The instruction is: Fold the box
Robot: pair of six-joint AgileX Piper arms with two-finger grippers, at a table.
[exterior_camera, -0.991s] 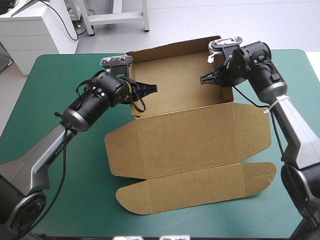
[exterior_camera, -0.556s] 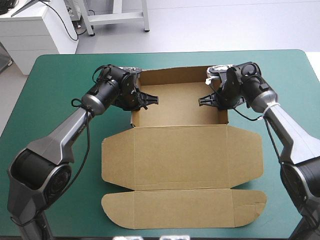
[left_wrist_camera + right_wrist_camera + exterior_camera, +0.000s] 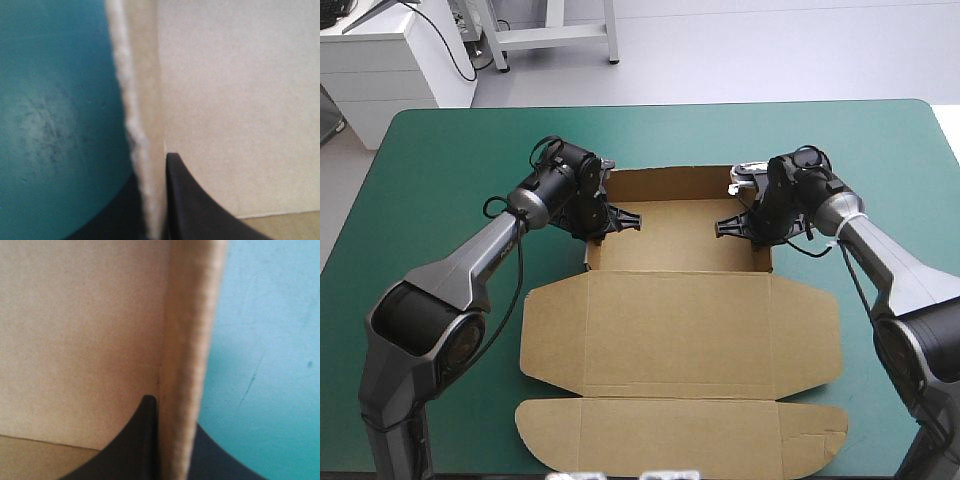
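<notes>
The box lies on the worktop, its tray between the two claws, lid flat; the left claw pinches one side wall, the right claw the other; I think they press the walls firm; next, let go softly.

Both arms reach forward, wrists turned inward toward each other. The left end effector and right end effector each pinch a wall of the box, fingers nearly together.
</notes>
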